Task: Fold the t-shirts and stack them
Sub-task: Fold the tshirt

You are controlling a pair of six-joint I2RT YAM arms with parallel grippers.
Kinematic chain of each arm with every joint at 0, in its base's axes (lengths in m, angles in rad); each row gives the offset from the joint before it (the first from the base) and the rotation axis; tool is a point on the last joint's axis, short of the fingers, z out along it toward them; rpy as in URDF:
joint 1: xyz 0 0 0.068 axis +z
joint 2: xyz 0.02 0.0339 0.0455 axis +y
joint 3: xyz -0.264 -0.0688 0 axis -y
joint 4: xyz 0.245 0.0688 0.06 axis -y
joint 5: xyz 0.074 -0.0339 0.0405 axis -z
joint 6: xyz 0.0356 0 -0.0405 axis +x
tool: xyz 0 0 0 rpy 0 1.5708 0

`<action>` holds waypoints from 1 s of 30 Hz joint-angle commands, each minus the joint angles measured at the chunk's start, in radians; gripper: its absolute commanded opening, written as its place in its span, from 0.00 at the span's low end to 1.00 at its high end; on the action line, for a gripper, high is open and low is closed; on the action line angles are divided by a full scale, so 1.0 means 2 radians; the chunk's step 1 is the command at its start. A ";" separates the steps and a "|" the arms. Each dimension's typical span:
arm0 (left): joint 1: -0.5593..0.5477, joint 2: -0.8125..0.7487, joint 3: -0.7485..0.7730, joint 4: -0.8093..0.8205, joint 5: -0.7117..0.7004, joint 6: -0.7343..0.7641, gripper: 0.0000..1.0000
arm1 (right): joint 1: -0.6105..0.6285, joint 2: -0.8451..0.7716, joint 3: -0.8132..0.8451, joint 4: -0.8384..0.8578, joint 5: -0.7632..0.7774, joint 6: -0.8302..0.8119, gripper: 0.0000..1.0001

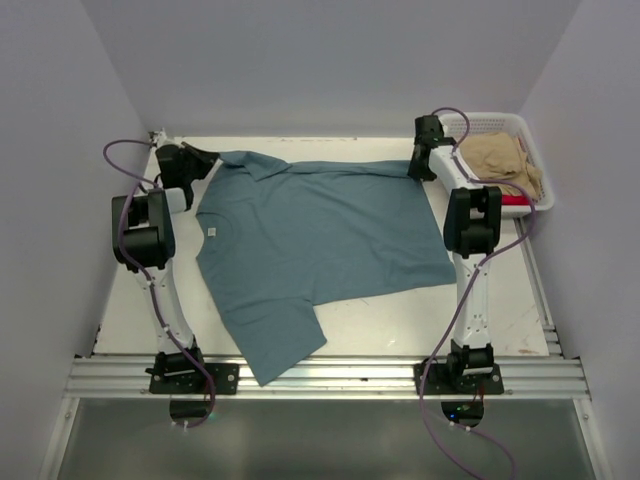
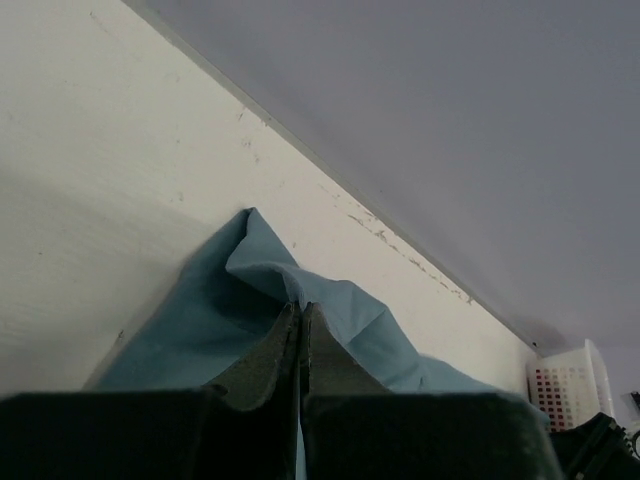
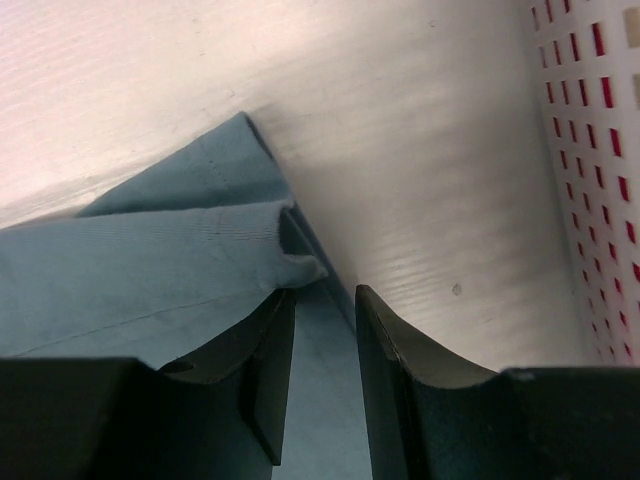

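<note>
Far-R, basket [image 1: 485, 120] w/ tan shirt [image 1: 500, 160], red shirt [image 1: 513, 200].

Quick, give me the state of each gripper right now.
Left gripper: shut, pinching a far corner of the teal t-shirt.
Right gripper: open, jaws apart over the shirt's other far corner, gripping nothing.

Teal-blue against white, as we see it

We see a plain dusty teal-blue t-shirt [image 1: 320, 240] with a small white neck label on the off-white tabletop [image 1: 400, 320]. At the far right, a white basket [image 1: 490, 117], patterned with rows of small slots, shows a tan t-shirt [image 1: 500, 160] and a red t-shirt [image 1: 515, 200]. The left tool [image 2: 300, 308] and right tool [image 3: 325, 295] are black, the cables [image 1: 125, 150] purple.
</note>
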 commanded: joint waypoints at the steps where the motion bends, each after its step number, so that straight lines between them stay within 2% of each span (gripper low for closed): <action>1: 0.005 -0.055 -0.008 0.029 0.006 0.013 0.00 | -0.006 -0.002 0.027 -0.001 0.008 0.006 0.35; 11: 0.005 -0.074 -0.024 0.025 0.010 0.020 0.00 | -0.009 -0.016 0.018 0.030 -0.030 -0.003 0.36; 18: 0.005 -0.078 -0.035 0.029 0.014 0.020 0.00 | -0.011 -0.053 -0.045 0.098 -0.072 -0.012 0.32; 26: 0.004 -0.083 -0.042 0.031 0.018 0.022 0.00 | -0.013 -0.051 -0.026 0.105 -0.073 -0.027 0.27; 30: 0.004 -0.085 -0.044 0.031 0.019 0.024 0.00 | -0.013 -0.060 -0.029 0.112 -0.054 -0.041 0.38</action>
